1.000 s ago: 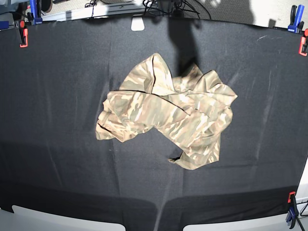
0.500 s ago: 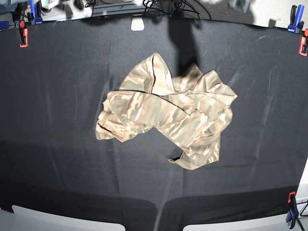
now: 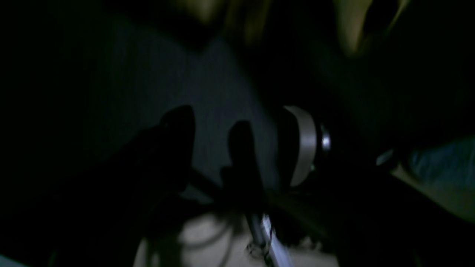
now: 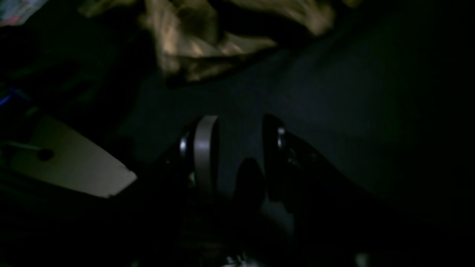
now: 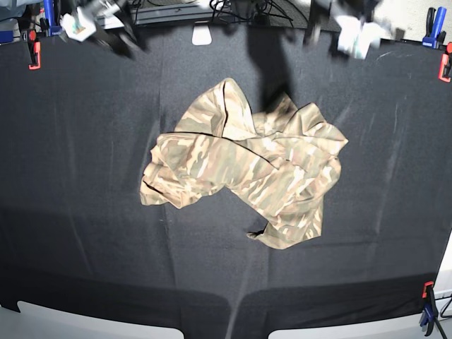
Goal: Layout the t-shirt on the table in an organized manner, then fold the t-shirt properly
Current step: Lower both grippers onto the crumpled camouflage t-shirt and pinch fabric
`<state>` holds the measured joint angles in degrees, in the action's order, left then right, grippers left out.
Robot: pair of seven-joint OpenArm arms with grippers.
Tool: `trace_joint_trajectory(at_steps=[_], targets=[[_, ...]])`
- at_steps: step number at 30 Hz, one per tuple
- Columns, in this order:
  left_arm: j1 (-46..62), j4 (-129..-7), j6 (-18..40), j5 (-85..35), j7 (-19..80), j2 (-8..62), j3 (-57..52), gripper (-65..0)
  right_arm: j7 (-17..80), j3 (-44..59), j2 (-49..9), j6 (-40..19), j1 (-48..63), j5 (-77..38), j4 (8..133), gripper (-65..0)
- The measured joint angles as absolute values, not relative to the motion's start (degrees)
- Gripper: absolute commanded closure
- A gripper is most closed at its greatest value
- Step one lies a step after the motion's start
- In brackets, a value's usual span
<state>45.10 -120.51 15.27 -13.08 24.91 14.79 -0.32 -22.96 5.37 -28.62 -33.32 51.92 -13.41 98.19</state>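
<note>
Your t-shirt [image 5: 244, 166] lies in a crumpled heap near the middle of the bench [image 5: 85, 212], untouched, so I'd judge the laying-out hasn't begun and both arms are moving in from the far edge towards it. Your left gripper [image 3: 243, 129] has its fingers partly apart over bare black cloth. Your right gripper [image 4: 239, 142] has them partly apart, gripping nothing.
</note>
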Motion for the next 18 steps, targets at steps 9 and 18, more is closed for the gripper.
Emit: trace_joint_trajectory(at_steps=[9,18], targets=[[34.5,-120.5,15.5,-14.5,26.0,14.7,-0.3,-33.5,-22.6,5.4,-28.4,-37.7,40.7,-6.8,98.2,-19.7],[28.2,-120.5,15.5,-14.6,25.8,14.8,-0.3,-33.5,-10.1,5.3,-28.4,-34.2,26.7,9.3,98.2,-19.7]])
